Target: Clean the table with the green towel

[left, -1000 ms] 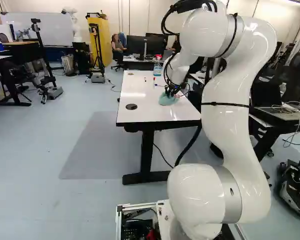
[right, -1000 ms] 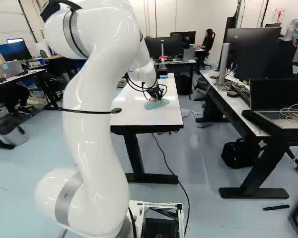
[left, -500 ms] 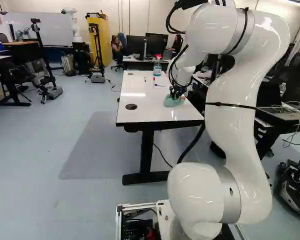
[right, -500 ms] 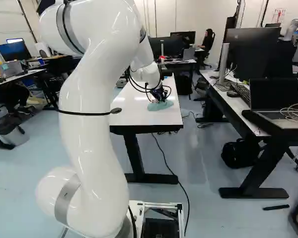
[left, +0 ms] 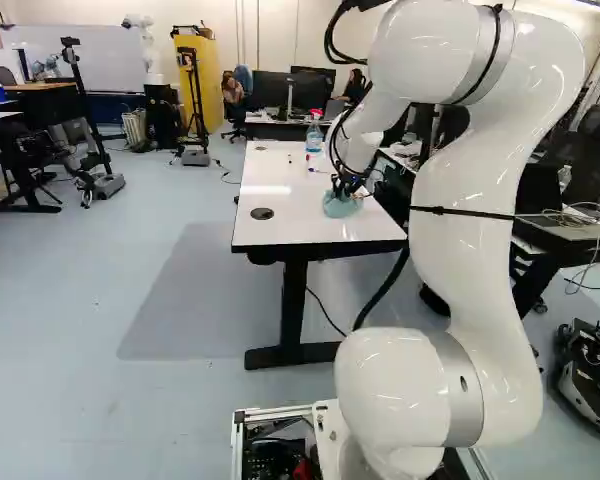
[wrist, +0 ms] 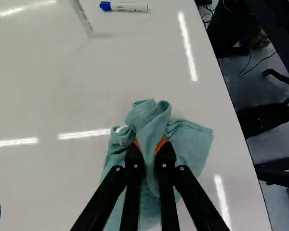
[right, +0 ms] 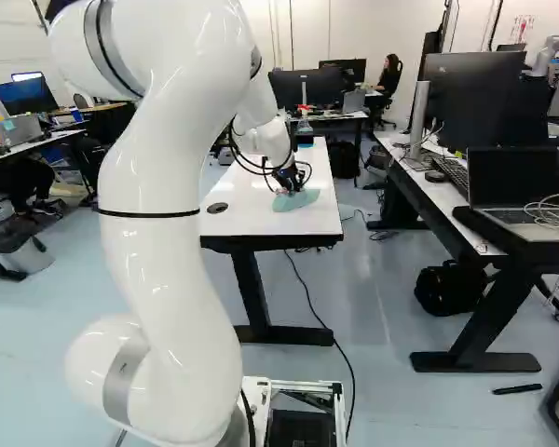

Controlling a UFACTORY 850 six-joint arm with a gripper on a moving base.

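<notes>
Okay, bench (left: 280, 228): white, glossy, black-legged
pincer (right: 287, 184): clenched on green towel (wrist: 195, 142)
towel: bunched at grip, spread onto bench
further along: blue-capped marker (wrist: 129, 6), bottle (left: 314, 138)
floor (left: 160, 300): pale blue-grey
room: dark monitors (left: 271, 90) beyond bench, whiteboard (left: 90, 55) farther back

The white arm (right: 172, 242) is cut off atop the right base view; the gripper (right: 288, 189) partly hides the green towel (right: 299, 200).

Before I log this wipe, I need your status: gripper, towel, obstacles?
Gripper shut on green towel. Towel bunched at the grip, skirts on white table. Ahead, clear of towel: blue-capped marker, slim item.
</notes>
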